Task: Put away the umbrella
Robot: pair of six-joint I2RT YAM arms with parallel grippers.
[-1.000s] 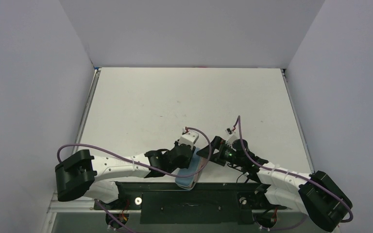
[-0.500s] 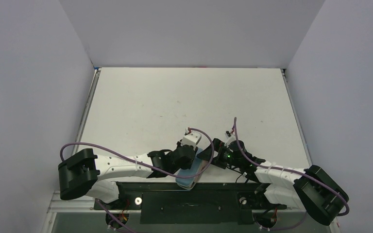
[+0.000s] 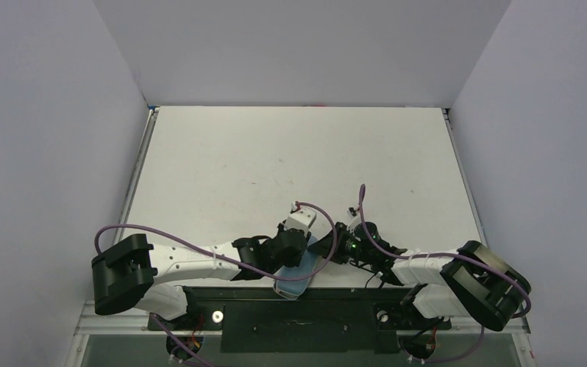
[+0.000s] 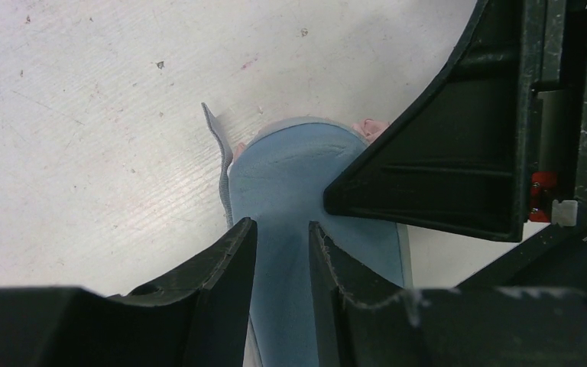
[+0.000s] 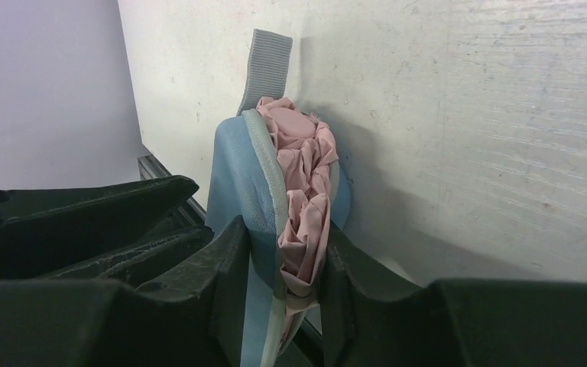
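Note:
A light blue case (image 3: 293, 284) lies at the table's near edge, its end over the black rail. The umbrella (image 5: 306, 176) shows only as crumpled salmon-pink fabric bulging from the case's open seam; its handle and shaft are hidden. A grey tab (image 5: 267, 65) sticks up from the case's far end. My left gripper (image 4: 279, 229) is part shut and empty over the top of the blue case (image 4: 290, 176). My right gripper (image 5: 283, 237) is closed across the case (image 5: 233, 168) from the other side, one finger on the blue shell and one by the pink fabric. In the top view the two grippers (image 3: 306, 248) (image 3: 327, 248) meet over the case.
The white table (image 3: 290, 168) stretches away behind the case, walled at left, right and back. A black rail (image 3: 298, 317) runs along the near edge under the case's end. Purple cables loop over both arms.
My right gripper slid left up to the case and its jaws closed from wide open onto it. The left gripper stayed part shut and barely moved.

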